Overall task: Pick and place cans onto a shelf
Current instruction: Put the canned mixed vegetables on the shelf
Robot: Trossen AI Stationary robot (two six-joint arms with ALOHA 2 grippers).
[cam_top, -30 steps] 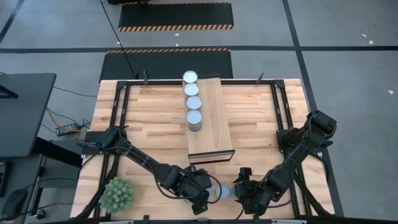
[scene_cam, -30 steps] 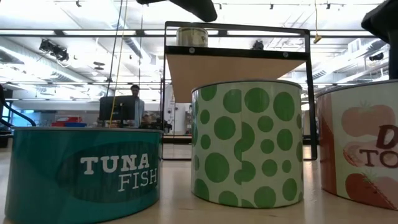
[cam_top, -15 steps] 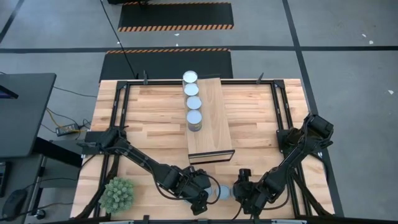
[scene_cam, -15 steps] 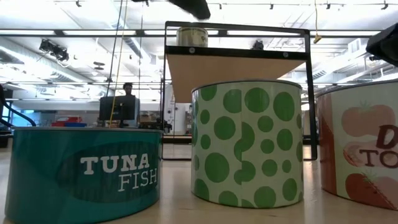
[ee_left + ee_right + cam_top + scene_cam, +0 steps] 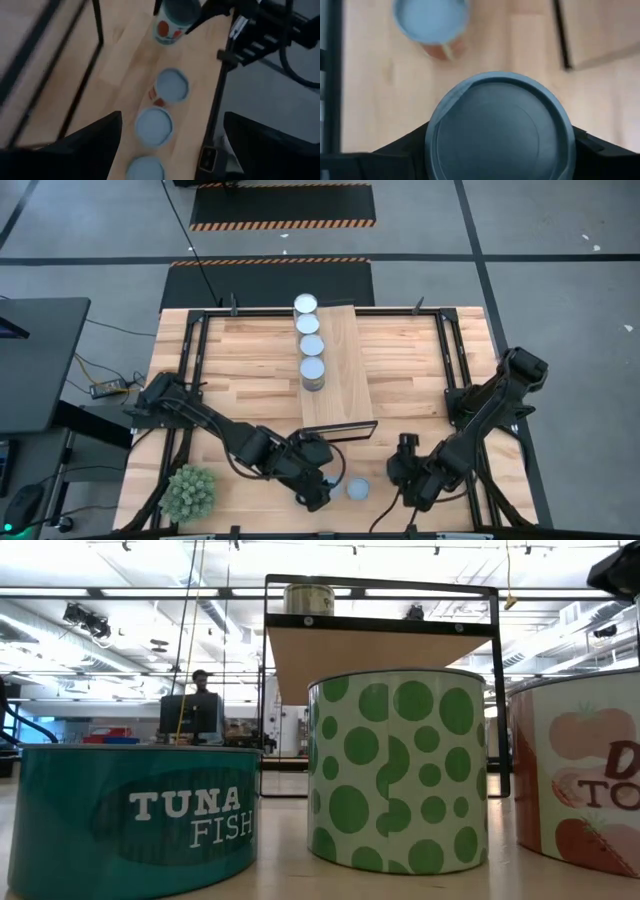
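The right gripper (image 5: 408,463) sits low over the near edge of the butcher-block table (image 5: 240,370), right of the shelf's front end, and its wrist view shows a blue-grey can (image 5: 500,127) filling the space between its two dark fingers (image 5: 395,150), which sit against the can's sides. The left wrist view sees this can lifted off the table in that gripper. The left gripper (image 5: 315,480) hangs with its jaws spread wide over the near edge, left of centre, with nothing between them. Below it, the left wrist view shows three cans with blue-grey tops (image 5: 154,125) standing in a row on the wood. From overhead, only one of these, a round-topped can (image 5: 357,490), shows clear of the arms, between the two grippers. The light-wood shelf (image 5: 345,370) runs down the middle of the table, and four silvery cans (image 5: 312,345) stand in a line along its left edge. From table height, a teal tuna fish can (image 5: 135,815), a green-dotted can (image 5: 398,770) and a tomato can (image 5: 580,775) stand side by side. A spiky green plant ball (image 5: 190,492) rests at the near left corner.
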